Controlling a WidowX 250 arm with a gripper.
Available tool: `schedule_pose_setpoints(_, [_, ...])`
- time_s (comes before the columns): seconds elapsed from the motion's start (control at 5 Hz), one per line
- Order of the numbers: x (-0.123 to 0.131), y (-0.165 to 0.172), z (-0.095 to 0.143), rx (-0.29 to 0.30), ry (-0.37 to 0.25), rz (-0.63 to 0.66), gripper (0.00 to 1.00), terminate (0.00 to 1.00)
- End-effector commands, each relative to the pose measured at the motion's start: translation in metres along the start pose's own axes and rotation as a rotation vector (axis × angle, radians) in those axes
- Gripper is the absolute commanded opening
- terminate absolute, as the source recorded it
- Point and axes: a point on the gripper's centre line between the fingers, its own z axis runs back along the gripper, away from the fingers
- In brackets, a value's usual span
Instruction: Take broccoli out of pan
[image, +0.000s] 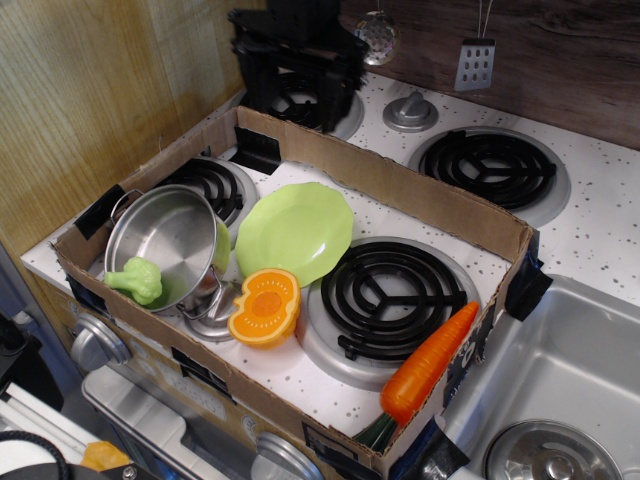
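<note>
A small green broccoli (137, 281) rests on the tilted steel pan's (170, 240) rim at seven o'clock, while the black gripper (298, 75) hovers far off at one o'clock, its opening unclear; reaching in could tip the pan.

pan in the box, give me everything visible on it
The pan is a shiny stainless-steel pot, round with deep sides, and a small loop handle shows at its upper left rim. It sits tilted, mouth facing the camera, in the left end of the cardboard box, partly over a coil burner. The light-green broccoli rests at its lower rim. The green plate lies just beside it on the right.
</note>
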Motion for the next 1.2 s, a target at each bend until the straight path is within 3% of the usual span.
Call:
schedule_pose_setpoints(0.0, [-0.034, 0.024, 0.023, 0.072, -0.045, 0.093, 1.0, 0.0])
schedule_pose_setpoints(0.4, [-0.075, 0.045, 0.009, 0.049, -0.007, -0.048, 1.0, 0.0])
schedule_pose_setpoints(0.6, [-0.091, 0.053, 0.003, -0.03, 0.05, -0.189, 1.0, 0.0])
schedule_pose_setpoints(0.8, [-0.104, 0.051, -0.006, -0.064, 0.055, -0.292, 1.0, 0.0])
schedule_pose_setpoints(1.0, [-0.117, 0.044, -0.022, -0.061, 0.038, -0.336, 1.0, 0.0])
